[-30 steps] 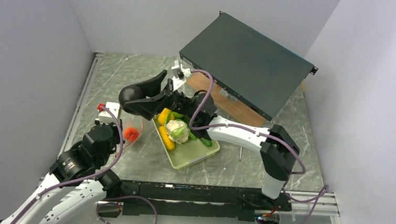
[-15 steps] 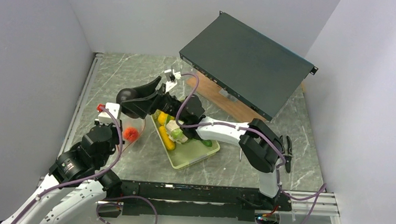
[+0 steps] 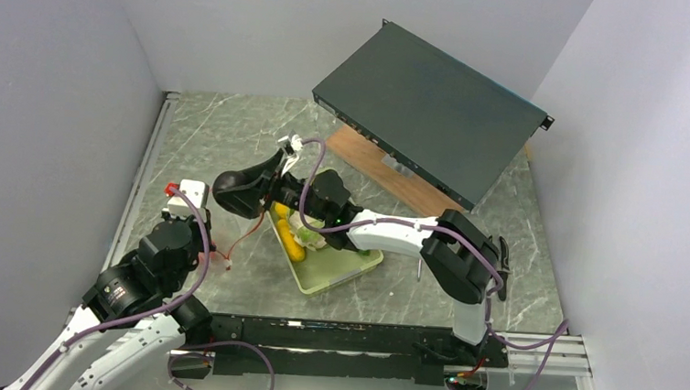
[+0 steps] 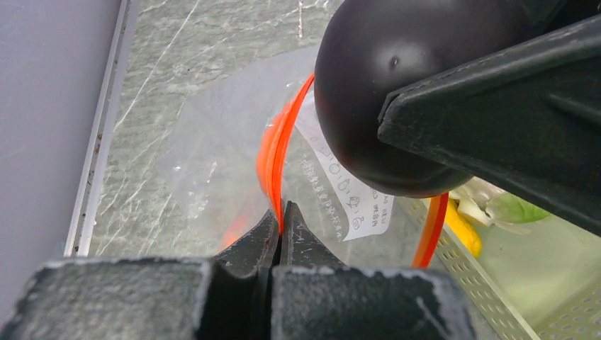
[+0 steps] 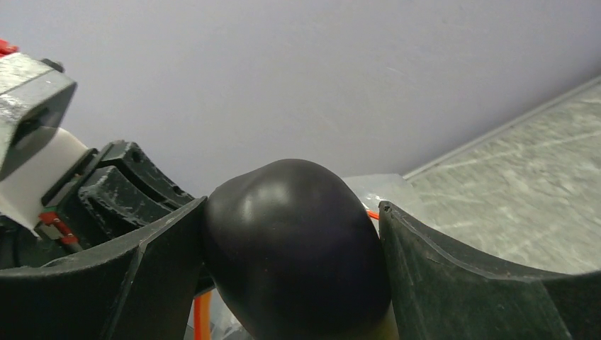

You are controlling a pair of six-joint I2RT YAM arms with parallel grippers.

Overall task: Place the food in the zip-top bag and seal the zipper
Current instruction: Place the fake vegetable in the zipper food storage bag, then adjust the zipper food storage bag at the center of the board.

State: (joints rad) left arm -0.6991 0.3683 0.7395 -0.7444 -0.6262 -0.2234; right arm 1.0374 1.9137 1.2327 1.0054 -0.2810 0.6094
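My right gripper (image 3: 250,187) is shut on the dark purple eggplant (image 3: 233,190), which fills the space between its fingers (image 5: 453,276) in the right wrist view. The eggplant (image 4: 383,92) hangs right at the mouth of the clear zip-top bag (image 4: 205,156). My left gripper (image 4: 281,212) is shut on the red-orange zipper (image 4: 273,152) and holds the rim up. The zipper's other side (image 4: 432,227) curves beneath the eggplant. Yellow corn (image 3: 288,243) and the white cauliflower (image 3: 309,237) lie in the pale green basket (image 3: 341,268).
A large dark flat box (image 3: 430,109) leans over a wooden board (image 3: 398,176) at the back right. The left wall (image 3: 55,92) stands close to the bag. A red plug (image 3: 173,188) sits on my left wrist.
My right gripper has carried the eggplant down and toward the front, up to the bag's mouth. The red-orange zipper seen bunched at the bag before is now a thin line in the top view.
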